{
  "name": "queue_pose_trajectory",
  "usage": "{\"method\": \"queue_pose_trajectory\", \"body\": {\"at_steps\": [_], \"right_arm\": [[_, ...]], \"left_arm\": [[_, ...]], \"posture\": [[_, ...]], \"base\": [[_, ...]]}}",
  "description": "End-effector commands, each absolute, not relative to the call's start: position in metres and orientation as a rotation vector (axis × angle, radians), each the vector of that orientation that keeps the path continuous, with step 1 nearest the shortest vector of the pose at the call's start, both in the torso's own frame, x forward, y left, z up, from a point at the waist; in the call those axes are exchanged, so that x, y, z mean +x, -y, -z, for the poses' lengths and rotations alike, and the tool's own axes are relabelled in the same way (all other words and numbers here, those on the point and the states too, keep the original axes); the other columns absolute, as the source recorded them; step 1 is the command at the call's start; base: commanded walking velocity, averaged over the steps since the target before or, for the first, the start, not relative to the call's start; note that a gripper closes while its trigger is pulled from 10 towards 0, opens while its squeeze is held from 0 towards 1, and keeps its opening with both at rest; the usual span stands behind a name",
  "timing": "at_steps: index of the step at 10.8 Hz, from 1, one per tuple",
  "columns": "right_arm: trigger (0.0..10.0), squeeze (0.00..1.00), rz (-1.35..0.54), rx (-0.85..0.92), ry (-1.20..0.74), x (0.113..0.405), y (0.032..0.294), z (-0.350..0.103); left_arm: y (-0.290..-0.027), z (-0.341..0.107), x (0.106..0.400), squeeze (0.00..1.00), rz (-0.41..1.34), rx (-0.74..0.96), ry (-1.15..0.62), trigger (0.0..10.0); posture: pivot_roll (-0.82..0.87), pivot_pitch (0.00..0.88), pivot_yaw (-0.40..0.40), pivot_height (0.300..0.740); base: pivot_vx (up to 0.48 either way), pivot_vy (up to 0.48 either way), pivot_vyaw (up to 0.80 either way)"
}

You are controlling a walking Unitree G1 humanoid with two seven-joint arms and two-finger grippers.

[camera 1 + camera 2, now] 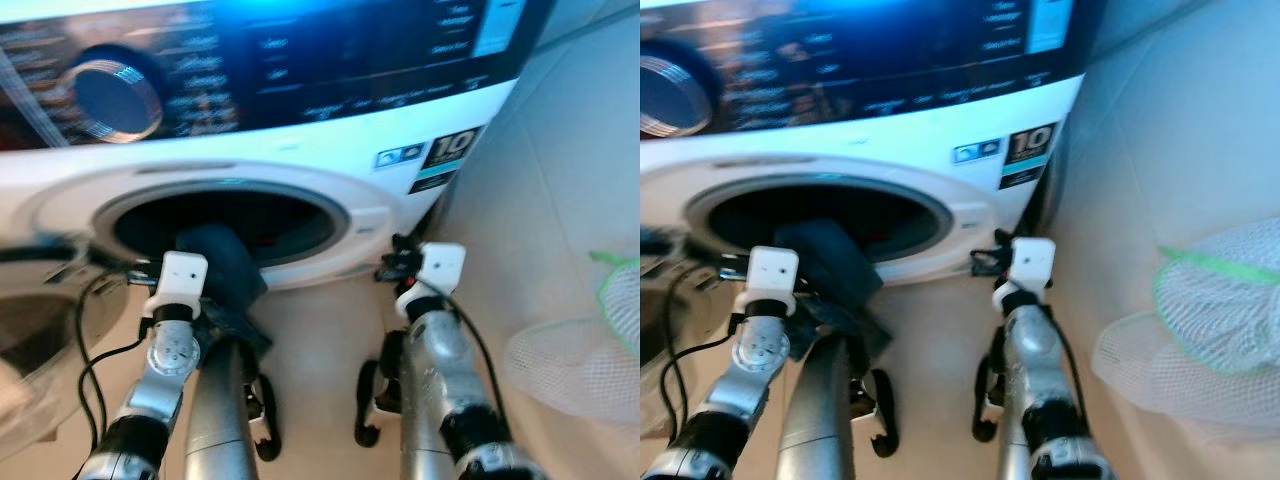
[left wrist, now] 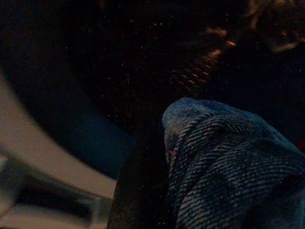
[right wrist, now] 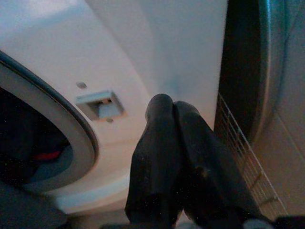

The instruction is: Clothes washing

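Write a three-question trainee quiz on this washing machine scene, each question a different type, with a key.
1. True or false: the washing machine door opening is closed off.
2. Which end effector carries the denim garment at the drum opening? A) left end effector B) right end effector C) both
3. Fill in: the white mesh laundry bag with a green rim hangs above the floor on the robot's ____ side.

Key:
1. False; the drum is open and dark inside.
2. A; the denim lies against the left end effector's fingers, while the right one's fingers are together, holding nothing, by the door latch slot.
3. right.
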State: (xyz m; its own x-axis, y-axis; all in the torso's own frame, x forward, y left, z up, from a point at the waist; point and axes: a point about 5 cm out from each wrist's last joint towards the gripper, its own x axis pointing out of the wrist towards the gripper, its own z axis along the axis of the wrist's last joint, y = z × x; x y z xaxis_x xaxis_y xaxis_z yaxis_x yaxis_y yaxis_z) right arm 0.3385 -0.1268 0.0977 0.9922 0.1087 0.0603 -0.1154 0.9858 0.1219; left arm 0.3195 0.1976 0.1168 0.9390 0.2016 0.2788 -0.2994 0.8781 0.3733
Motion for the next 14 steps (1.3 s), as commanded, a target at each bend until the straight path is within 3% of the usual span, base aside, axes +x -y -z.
{"method": "queue_pose_trajectory", "body": {"at_steps": [1,10,14], "right_arm": [[10.0,0.0,-0.1,0.135,0.018,0.333,0.129,-0.085],[10.0,0.0,-0.091,0.132,0.104,0.341,0.137,-0.102],[10.0,0.0,-0.099,0.136,0.119,0.341,0.135,-0.104]], "left_arm": [[-0.2,-0.125,0.316,0.0,-0.291,0.431,0.28,10.0],[-0.183,-0.164,0.312,0.0,-0.279,0.461,0.402,10.0],[-0.18,-0.155,0.309,0.0,-0.261,0.463,0.364,10.0]], "posture": [[0.04,0.328,0.051,0.568],[0.06,0.261,0.036,0.568],[0.06,0.238,0.041,0.568]], "base": [[0.0,0.0,0.0],[0.0,0.0,0.0],[0.0,0.0,0.0]]}}
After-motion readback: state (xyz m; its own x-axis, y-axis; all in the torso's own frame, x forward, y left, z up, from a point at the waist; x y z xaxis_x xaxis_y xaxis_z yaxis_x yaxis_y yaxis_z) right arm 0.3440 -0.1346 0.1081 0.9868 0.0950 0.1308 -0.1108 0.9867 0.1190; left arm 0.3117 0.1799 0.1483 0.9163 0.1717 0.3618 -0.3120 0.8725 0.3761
